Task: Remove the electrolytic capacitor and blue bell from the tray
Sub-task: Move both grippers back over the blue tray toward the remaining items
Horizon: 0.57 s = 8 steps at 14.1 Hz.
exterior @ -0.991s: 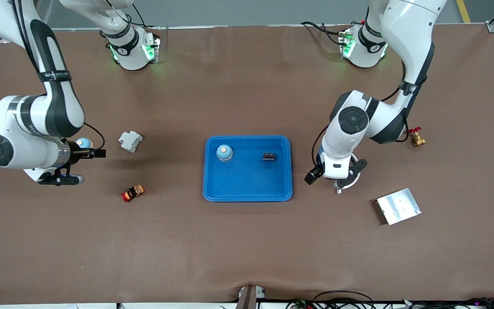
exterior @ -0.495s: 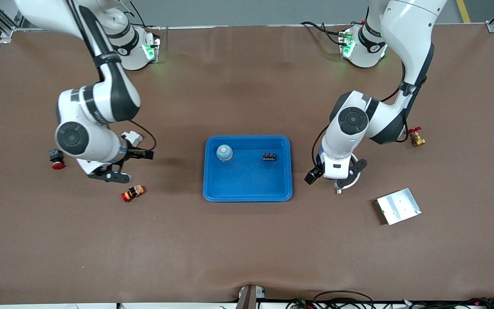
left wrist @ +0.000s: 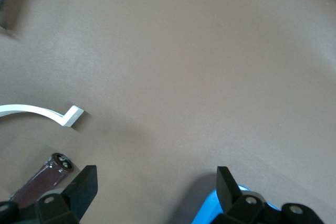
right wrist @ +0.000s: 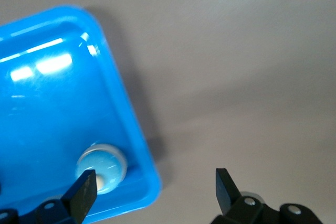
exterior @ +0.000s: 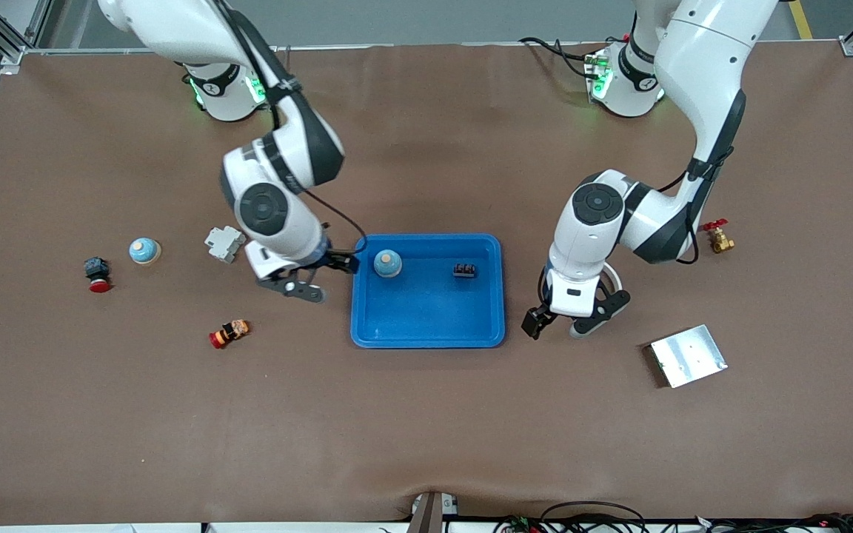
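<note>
Right gripper [exterior: 321,278], jaws spread and empty, hovers beside the tray [exterior: 428,326], approaching the blue bell [exterior: 387,263]; next it must straddle the bell, while the left gripper [exterior: 566,323] waits, also spread.

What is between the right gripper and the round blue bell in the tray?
Only the bright blue plastic tray's raised rim. The open right gripper is over the table beside it; the round blue bell sits just inside. The open left gripper waits over the table toward the left arm's end.
</note>
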Each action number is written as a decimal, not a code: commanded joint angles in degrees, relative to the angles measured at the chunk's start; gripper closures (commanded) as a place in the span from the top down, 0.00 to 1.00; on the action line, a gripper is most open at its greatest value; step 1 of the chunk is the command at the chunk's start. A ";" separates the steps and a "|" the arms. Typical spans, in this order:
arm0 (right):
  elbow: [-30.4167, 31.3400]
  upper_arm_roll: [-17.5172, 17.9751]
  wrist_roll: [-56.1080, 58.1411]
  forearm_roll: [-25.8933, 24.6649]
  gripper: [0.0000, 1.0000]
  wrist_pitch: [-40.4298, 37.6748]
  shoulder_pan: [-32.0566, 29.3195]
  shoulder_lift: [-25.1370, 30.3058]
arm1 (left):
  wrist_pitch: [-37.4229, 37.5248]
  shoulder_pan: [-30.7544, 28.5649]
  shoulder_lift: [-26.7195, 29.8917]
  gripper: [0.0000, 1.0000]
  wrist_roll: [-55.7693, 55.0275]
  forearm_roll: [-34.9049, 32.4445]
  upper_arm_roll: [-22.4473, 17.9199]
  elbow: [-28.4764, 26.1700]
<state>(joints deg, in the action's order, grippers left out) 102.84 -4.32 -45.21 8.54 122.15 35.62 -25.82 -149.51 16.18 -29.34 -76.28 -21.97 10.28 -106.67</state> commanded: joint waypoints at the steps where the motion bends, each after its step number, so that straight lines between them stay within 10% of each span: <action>1: -7.37 -0.77 -7.06 1.22 1.00 -0.86 3.48 -5.98 | 0.70 -0.63 0.68 1.00 -0.54 -1.67 1.05 0.50; 8: -12.31 -0.77 -13.76 1.30 1.00 2.12 6.56 -13.11 | 10.20 -0.54 1.65 1.00 -7.32 4.44 4.92 2.25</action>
<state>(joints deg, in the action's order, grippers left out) 92.23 -4.37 -57.88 8.85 123.82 41.29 -37.23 -141.22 16.18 -28.41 -77.21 -20.98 13.74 -104.97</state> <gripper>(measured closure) 0.000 0.000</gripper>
